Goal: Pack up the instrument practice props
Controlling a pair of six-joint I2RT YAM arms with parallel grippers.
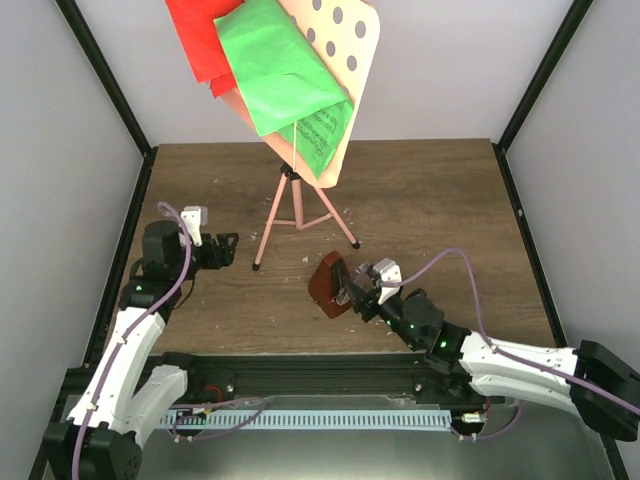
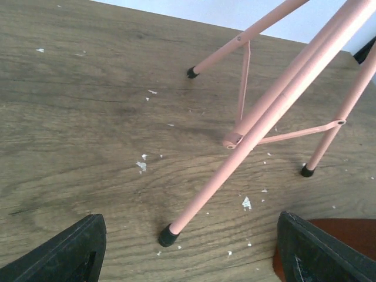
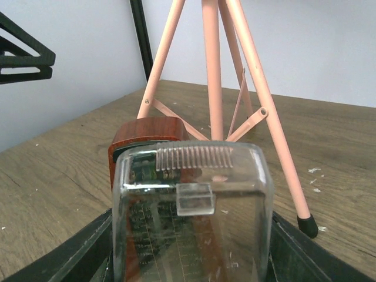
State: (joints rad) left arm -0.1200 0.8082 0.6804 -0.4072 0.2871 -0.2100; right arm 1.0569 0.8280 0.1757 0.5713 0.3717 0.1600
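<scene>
The right gripper [image 1: 352,293] holds the metronome's clear cover near the music stand [image 1: 368,50].

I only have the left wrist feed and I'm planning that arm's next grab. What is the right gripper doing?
Observer: The right gripper is shut on the metronome's clear cover, with the metronome behind it.
Operator: Where are the music sheets?
Observer: The green sheet and the red sheet lie overlapping on the stand's dotted desk.
Operator: Seen from above, where does my left gripper sit?
Observer: The left gripper is open and empty, just left of the stand's nearest foot and apart from it.
</scene>
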